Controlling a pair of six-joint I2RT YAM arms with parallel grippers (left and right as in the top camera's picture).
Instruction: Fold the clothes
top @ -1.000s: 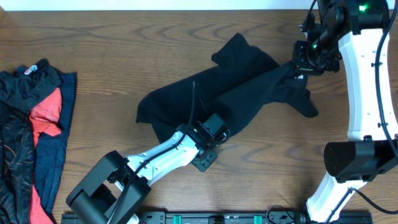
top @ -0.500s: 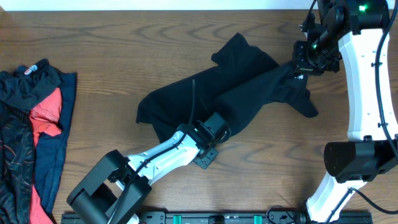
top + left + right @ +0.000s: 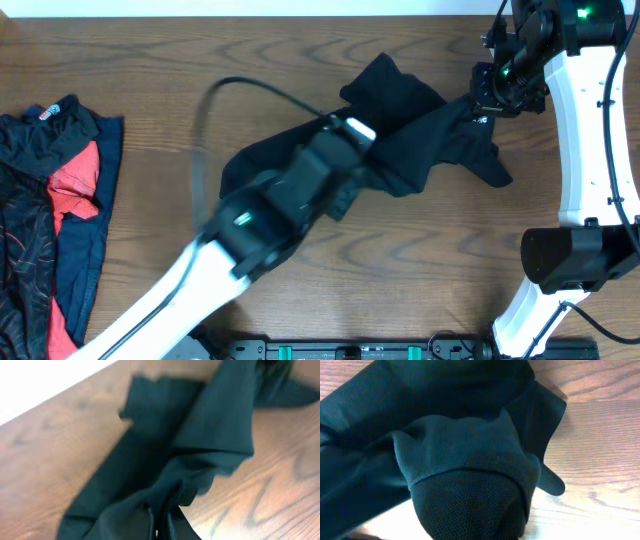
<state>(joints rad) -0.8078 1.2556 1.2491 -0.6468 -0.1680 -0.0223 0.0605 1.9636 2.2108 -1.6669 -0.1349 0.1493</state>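
As left gripper and right gripper pinch — shirt between.

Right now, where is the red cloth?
Overhead view: the red cloth lies at the far left of the wooden table, tucked between black patterned fabric and navy fabric, far from the plain black shirt.

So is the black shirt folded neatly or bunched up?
Bunched up, not folded: the shirt lies in crumpled, uneven ridges, one part pinched in the left gripper.

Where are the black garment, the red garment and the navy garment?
black garment (image 3: 420, 125): overhead view, its right half.
red garment (image 3: 75, 180): overhead view, exposed middle.
navy garment (image 3: 85, 250): overhead view, lower part.
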